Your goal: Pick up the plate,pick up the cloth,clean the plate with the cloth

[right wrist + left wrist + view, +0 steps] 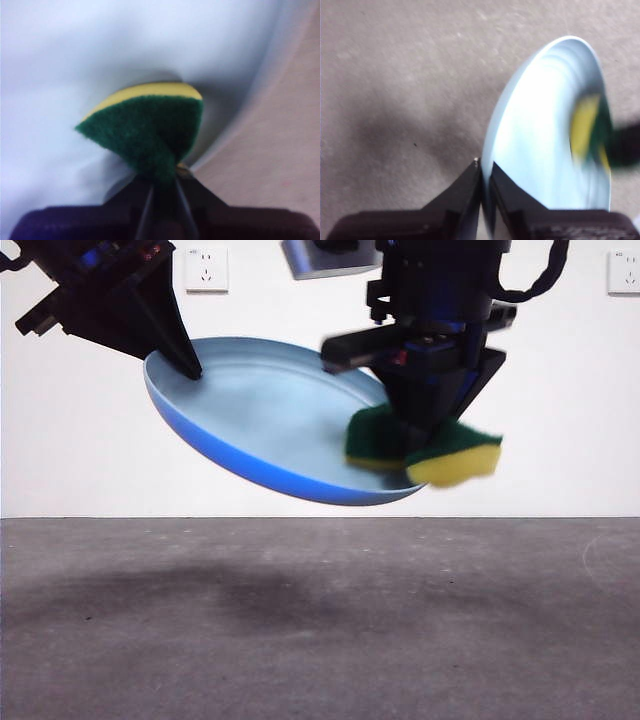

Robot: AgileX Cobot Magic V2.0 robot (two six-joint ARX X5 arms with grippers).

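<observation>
Wiping looks to be the step in hand. Held clear above the grey table [320,640], the large, shallow, round light-blue plastic plate [270,420] tilts with its hollow turned toward the other arm, seemingly so that face can be reached. The left gripper [482,172] has its jaws clenched on the plate's rim, leaving the inside bare. The right gripper [165,185] pinches the small yellow foam sponge with dark green scouring layer [425,450] by its middle, one end against the plate's lower edge.

Light-blue plate [270,420]; yellow sponge [425,448] with dark green layer.
</observation>
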